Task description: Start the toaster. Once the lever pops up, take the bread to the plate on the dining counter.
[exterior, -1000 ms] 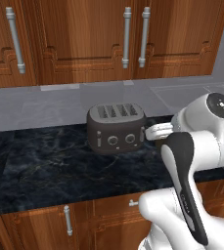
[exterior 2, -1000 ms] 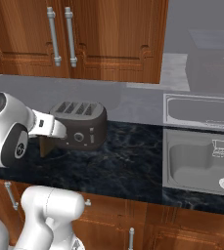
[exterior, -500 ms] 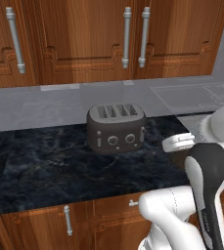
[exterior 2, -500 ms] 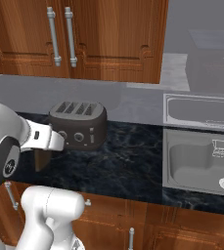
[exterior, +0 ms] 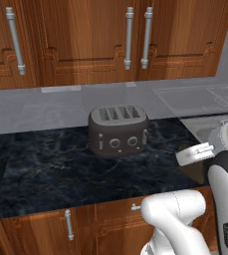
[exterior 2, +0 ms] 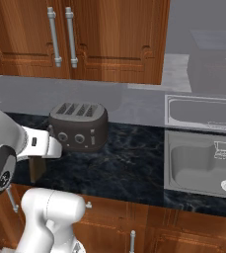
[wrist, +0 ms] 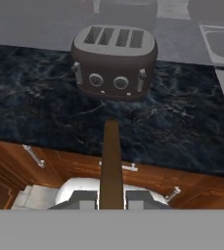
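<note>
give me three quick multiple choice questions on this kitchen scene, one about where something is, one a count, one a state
1. Where is the toaster?
A. in the sink
B. on the black counter under the wall cabinets
C. on the floor

2. How many slots show on top of the toaster?
A. two
B. three
C. four

3. What is the state of the gripper?
A. shut on the bread
B. wide open and empty
C. pressing a knob

Answers: 1 B, it sits on the black counter below the wooden cabinets. 2 C, four slots lie side by side. 3 A, in the hand view the brown slice stands up from between the fingers.
</note>
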